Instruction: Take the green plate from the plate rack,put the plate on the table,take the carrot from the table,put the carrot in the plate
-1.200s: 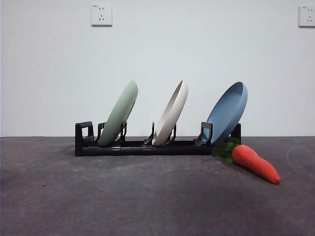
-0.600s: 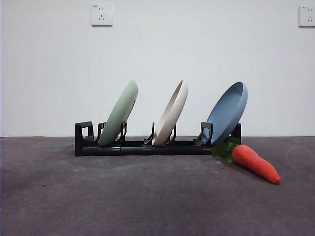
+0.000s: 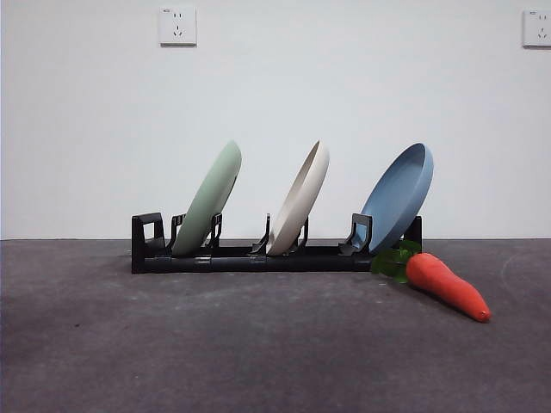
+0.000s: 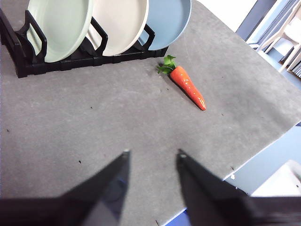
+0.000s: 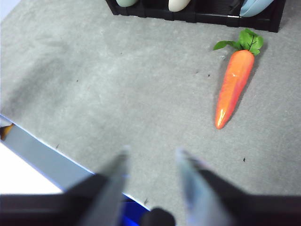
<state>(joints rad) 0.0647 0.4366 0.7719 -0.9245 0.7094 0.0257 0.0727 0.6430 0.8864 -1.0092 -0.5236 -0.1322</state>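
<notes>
The green plate stands tilted in the left slot of the black plate rack; it also shows in the left wrist view. The carrot lies on the table in front of the rack's right end, leaves toward the rack, and shows in the left wrist view and the right wrist view. My left gripper is open and empty above the table's near edge. My right gripper is open and empty, well back from the carrot. Neither arm shows in the front view.
A cream-beige plate stands in the rack's middle slot and a blue plate in its right slot. The table's near edge runs under the right gripper. White wall with two sockets behind.
</notes>
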